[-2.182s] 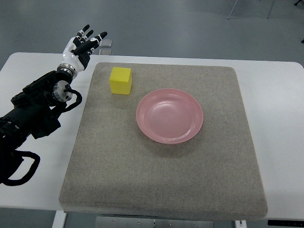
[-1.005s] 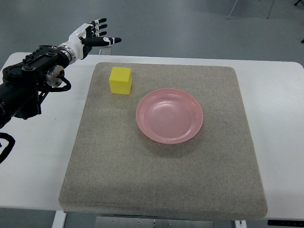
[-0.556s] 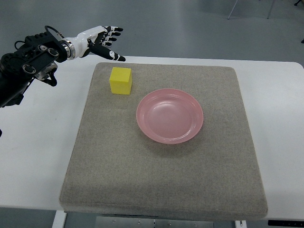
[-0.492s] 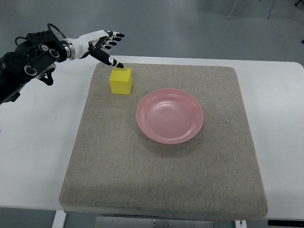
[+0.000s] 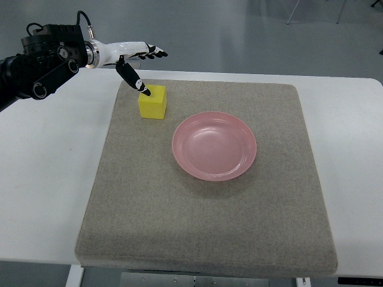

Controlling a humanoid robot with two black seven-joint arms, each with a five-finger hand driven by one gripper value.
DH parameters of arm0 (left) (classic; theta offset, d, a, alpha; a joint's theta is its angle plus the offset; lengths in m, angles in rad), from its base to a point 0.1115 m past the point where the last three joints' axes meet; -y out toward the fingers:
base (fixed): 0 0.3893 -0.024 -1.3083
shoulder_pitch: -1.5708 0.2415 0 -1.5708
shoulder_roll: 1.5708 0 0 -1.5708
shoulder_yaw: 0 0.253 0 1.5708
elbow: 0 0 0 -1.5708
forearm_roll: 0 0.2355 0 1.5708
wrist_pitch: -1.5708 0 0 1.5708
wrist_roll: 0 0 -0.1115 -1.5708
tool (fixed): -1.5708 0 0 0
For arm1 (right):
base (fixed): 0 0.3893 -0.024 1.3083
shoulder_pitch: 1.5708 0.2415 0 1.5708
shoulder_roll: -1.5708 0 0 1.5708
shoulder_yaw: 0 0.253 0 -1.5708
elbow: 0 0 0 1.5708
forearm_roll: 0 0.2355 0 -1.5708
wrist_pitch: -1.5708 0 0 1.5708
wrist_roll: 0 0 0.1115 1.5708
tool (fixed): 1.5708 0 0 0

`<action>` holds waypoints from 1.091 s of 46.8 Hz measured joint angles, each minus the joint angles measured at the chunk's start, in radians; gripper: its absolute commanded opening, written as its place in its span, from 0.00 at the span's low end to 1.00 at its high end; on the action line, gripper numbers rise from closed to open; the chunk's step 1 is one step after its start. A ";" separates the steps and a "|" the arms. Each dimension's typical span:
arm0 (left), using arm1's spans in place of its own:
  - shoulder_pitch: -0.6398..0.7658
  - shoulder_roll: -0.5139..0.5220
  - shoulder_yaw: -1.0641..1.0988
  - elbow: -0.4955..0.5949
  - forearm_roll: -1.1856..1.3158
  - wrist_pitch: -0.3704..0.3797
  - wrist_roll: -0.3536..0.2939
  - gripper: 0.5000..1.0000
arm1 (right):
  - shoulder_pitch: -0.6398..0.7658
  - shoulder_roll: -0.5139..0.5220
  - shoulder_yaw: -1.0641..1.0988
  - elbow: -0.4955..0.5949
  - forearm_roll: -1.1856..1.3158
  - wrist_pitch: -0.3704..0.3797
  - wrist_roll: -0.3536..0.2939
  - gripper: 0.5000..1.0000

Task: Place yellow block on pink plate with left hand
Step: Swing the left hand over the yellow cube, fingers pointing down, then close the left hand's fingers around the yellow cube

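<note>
A yellow block (image 5: pixel 153 102) sits on the grey mat (image 5: pixel 203 203), up near its far left corner. To its right lies the empty pink plate (image 5: pixel 214 145). My left hand (image 5: pixel 143 64) reaches in from the upper left and hovers just behind and above the block. Its fingers are spread and hold nothing. The thumb (image 5: pixel 133 78) points down, its tip at the block's top left edge, while the other fingers (image 5: pixel 153 52) stretch out beyond the block. The right arm is out of the picture.
The mat covers most of a white table (image 5: pixel 48 179), with bare table on both sides. Beyond the table's far edge is grey floor. A small grey object lies behind my hand at the table's far edge.
My left hand has moved down and to the right, from beside the mat to over the block. The thumb has dropped down to the block's top. Block and plate have not moved.
</note>
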 measured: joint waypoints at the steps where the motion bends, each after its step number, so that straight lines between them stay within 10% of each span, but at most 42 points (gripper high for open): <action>1: -0.001 0.002 0.007 -0.008 0.014 -0.004 -0.012 0.95 | 0.000 0.000 0.000 0.000 0.000 0.000 0.000 0.85; 51: 0.010 0.019 0.104 -0.011 0.075 -0.004 -0.110 0.95 | 0.000 0.000 0.000 0.000 0.000 0.000 0.000 0.85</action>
